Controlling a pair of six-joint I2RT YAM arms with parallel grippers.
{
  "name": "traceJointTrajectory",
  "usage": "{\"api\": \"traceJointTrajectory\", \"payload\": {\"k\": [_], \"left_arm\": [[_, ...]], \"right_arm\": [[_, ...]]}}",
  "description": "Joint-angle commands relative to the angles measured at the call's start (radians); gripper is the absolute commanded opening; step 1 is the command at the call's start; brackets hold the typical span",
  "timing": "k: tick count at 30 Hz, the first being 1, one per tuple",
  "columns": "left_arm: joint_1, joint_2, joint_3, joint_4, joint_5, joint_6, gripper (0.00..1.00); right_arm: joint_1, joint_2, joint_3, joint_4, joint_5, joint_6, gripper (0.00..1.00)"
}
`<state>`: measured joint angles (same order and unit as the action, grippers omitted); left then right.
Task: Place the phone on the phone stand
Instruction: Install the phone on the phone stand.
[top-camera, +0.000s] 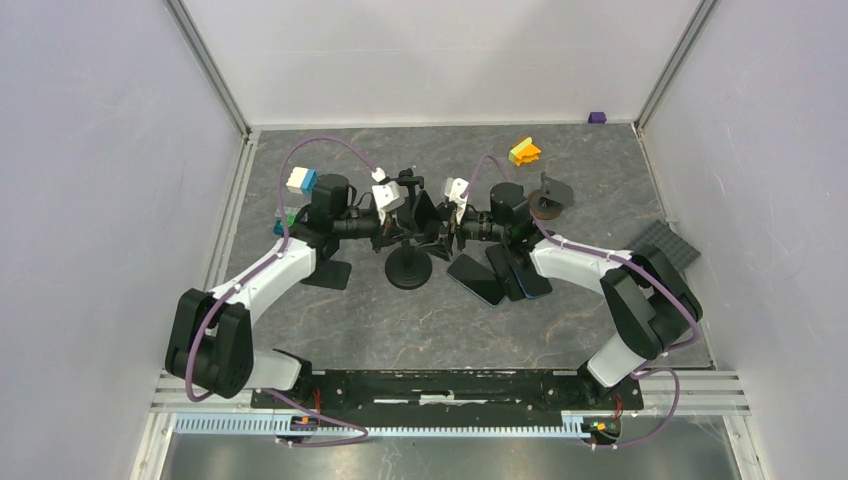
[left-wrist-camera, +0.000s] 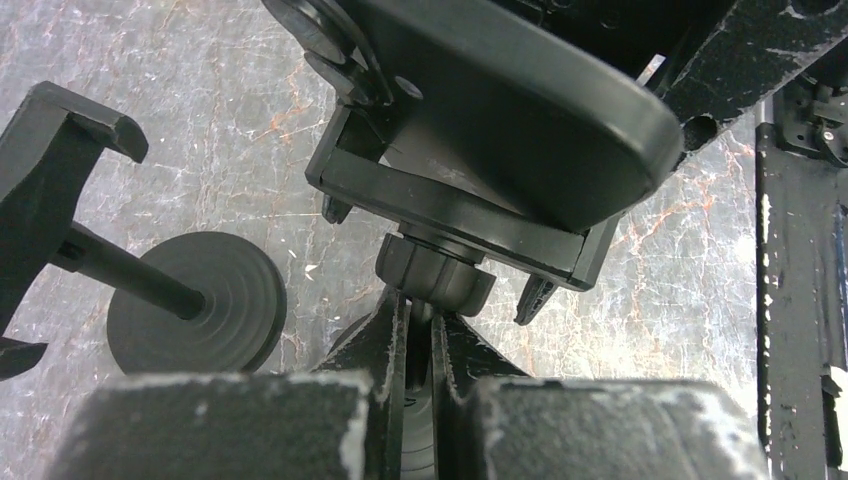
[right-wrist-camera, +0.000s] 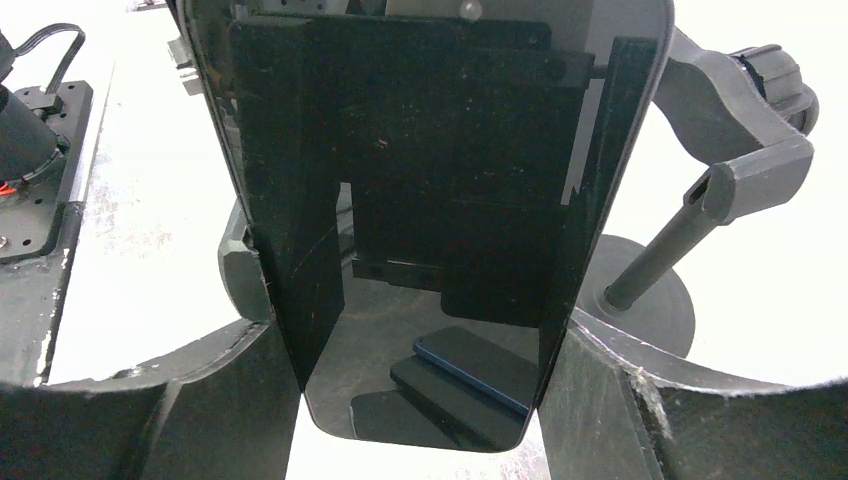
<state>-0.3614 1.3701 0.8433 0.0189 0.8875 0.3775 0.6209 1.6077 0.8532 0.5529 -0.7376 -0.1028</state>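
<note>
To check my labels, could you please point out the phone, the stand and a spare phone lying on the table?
phone (right-wrist-camera: 440, 200): right wrist view, middle of its glossy face.
stand (left-wrist-camera: 450, 215): left wrist view, on its cradle bar.
spare phone (top-camera: 476, 279): top external view, on its flat face.

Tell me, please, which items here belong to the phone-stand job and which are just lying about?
In the job: phone, phone stand, left gripper, right gripper.
Lying about: spare phones, orange block, purple block, grey plate.

Right gripper (right-wrist-camera: 425, 395) clamps the phone (right-wrist-camera: 440, 200) — a phone stand (right-wrist-camera: 745, 165) beside it
</note>
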Motion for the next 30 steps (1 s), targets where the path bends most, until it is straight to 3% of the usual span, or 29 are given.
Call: {"api": "traceJointTrajectory", "payload": {"k": [1,16,30], "left_arm": [[-0.069,0.036,-0.025,0.061,-0.156,-0.116,0.02],[-0.124,0.053,-0.043,0.137,-0.372,-0.18,0.02],[-0.16,0.07,-0.045,0.124,-0.394,-0.149,0.02]], "right_arm": [[0.112,0.015,0.032,-0.014,-0.175,-0.043,0.01],[0.187,0.05,0.093,-0.13,-0.285,-0.096,0.01],[0.22,0.059,0.139,-0.216,-0.299,-0.14,0.01]]}}
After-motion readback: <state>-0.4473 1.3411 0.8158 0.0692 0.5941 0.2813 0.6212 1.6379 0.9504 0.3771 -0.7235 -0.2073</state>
